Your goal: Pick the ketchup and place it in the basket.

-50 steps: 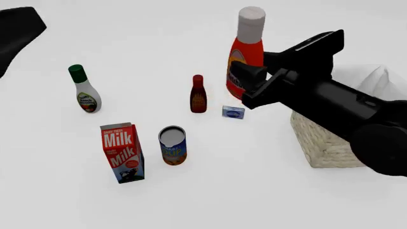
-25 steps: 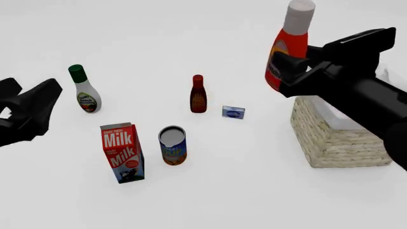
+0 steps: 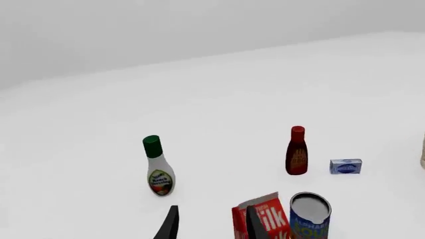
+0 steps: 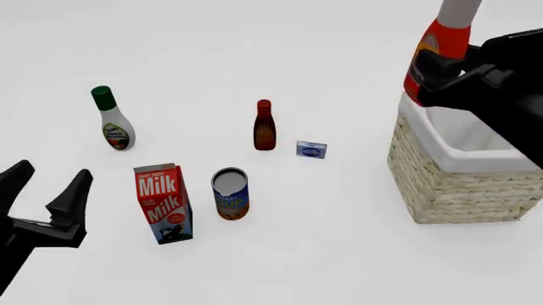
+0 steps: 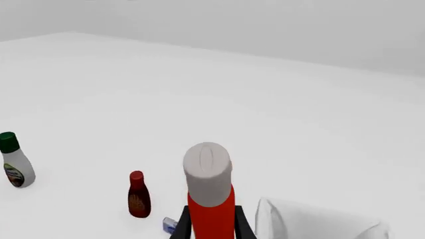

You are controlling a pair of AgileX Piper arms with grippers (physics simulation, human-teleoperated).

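Note:
The ketchup (image 4: 441,39), a red-orange bottle with a white cap, hangs tilted in the air over the far left rim of the basket (image 4: 449,197). My right gripper (image 4: 433,71) is shut on its lower body. In the right wrist view the ketchup (image 5: 208,199) stands between the two dark fingers (image 5: 180,228), with the basket's white cloth lining (image 5: 305,221) just beyond. The basket is straw-coloured wicker at the table's right. My left gripper (image 4: 47,190) is open at the near left, holding nothing; in the left wrist view the left gripper (image 3: 212,211) points toward the milk carton.
On the table stand a white bottle with a green cap (image 4: 113,121), a slim dark red bottle (image 4: 264,126), a small blue box (image 4: 311,149), an open can (image 4: 230,194) and a red milk carton (image 4: 163,203), which is close to the right of my left gripper.
The right gripper has carried the ketchup up and to the right, from beside the dark red bottle to above the basket's rim. The left gripper has come down into the near left.

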